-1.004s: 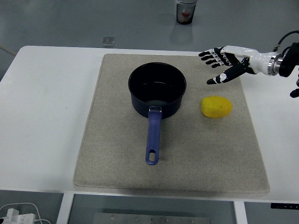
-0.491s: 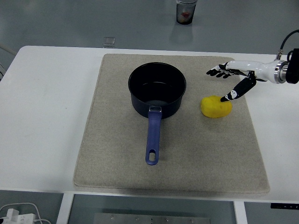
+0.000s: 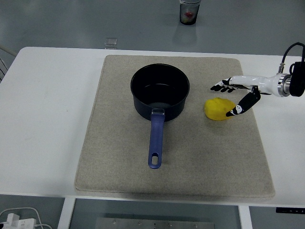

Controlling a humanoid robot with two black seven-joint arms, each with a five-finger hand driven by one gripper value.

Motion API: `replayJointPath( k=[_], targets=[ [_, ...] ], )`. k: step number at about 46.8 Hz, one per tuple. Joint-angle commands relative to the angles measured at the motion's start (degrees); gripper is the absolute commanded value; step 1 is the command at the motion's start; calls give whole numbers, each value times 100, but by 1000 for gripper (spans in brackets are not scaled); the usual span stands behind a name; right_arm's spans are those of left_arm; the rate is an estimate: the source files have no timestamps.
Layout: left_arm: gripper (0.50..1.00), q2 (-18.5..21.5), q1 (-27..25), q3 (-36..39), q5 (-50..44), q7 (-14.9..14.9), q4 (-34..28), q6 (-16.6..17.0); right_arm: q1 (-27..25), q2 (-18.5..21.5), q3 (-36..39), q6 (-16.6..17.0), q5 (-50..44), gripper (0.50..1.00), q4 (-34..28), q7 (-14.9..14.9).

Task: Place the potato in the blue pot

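A beige mat [image 3: 190, 162] covers the middle of the white counter [image 3: 47, 119]. Beyond the counter's far edge stands a cup [image 3: 190, 12], and a small clear block [image 3: 110, 42] sits near the mat's far left corner. Nothing lies between the yellow potato [image 3: 218, 109] and the blue pot [image 3: 160, 92], whose handle points toward the near edge; the pot looks empty (only glare on its floor). The right hand [image 3: 237, 95] has dropped lower than half a second ago, its fingers [image 3: 220, 87] spread wide over the potato, thumb at the potato's right side, not yet gripping.
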Motion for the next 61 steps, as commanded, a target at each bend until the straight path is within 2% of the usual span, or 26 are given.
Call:
replayJointPath(
  k=[1, 9, 21, 36, 43, 48, 61],
  targets=[
    [996, 0, 1, 0, 0, 0, 0, 0, -132, 44, 3, -143, -28, 928, -2, 0],
    [996, 0, 1, 0, 0, 0, 0, 0, -273, 96, 3, -460, -80, 928, -11, 0],
    [996, 0, 1, 0, 0, 0, 0, 0, -325, 114, 3, -715, -98, 917, -46, 0],
    [996, 0, 1, 0, 0, 0, 0, 0, -405, 307, 21, -812, -19, 868, -46, 9],
    [996, 0, 1, 0, 0, 0, 0, 0, -413, 334, 21, -917, -19, 789, -46, 9],
    [996, 0, 1, 0, 0, 0, 0, 0, -413, 334, 21, -917, -36, 685, -46, 9],
    [996, 0, 1, 0, 9, 0, 0, 0, -475, 334, 12, -917, -81, 545, -46, 0]
  ],
)
